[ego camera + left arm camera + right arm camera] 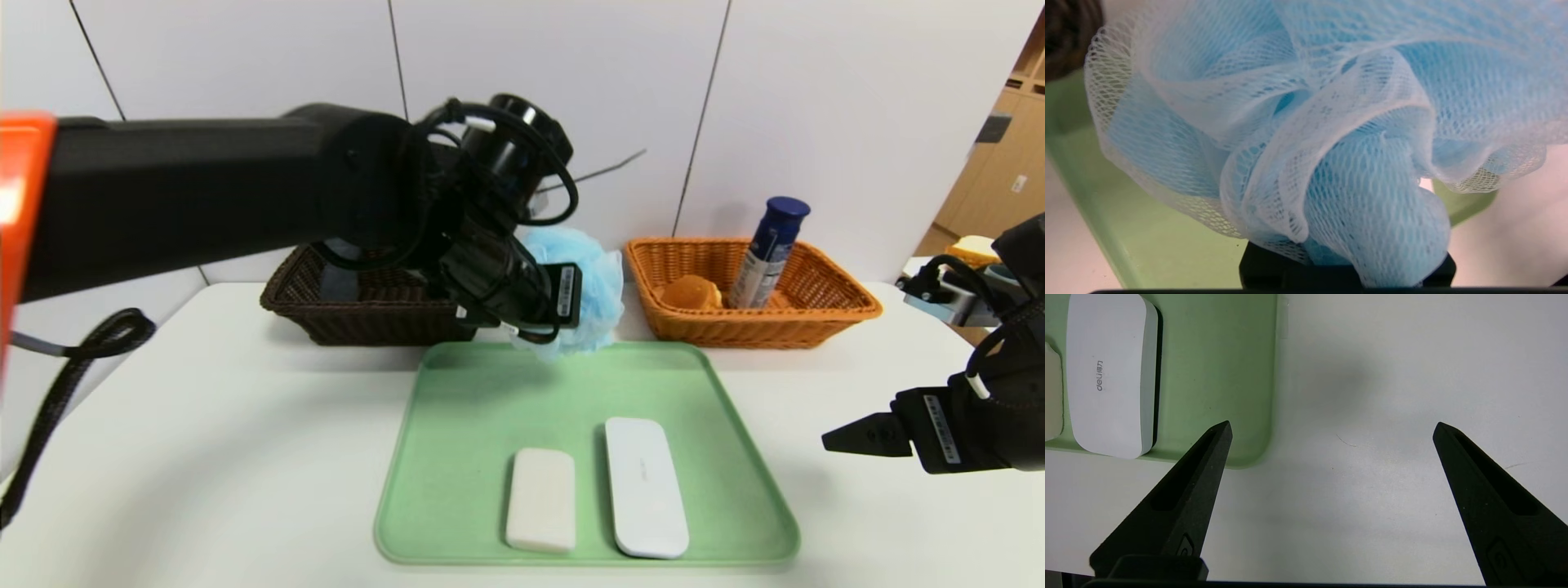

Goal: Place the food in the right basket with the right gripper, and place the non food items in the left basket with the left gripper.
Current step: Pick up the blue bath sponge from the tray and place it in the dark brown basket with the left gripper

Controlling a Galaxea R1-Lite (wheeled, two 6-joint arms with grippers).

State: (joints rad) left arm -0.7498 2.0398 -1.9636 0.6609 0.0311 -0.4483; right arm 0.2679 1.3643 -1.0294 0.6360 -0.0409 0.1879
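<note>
My left gripper [569, 317] is shut on the fluffy light blue bath pouf [584, 269] over the far edge of the green tray [473, 408]. In the left wrist view the pouf [1306, 134] fills the frame and bulges out of the jaws. A white soap bar [541, 498] and a longer white case [645, 486] lie on the tray's near half. The bread bun [691, 291] sits in the orange right basket [824, 314]. The dark left basket [359, 322] holds a grey towel [339, 284]. My right gripper [841, 441] hovers open over bare table, right of the tray.
A blue and white spray bottle [767, 249] leans in the orange basket beside the bun. In the right wrist view the white case [1106, 371] and the tray's corner [1241, 416] lie off to one side of my open right gripper [1331, 428].
</note>
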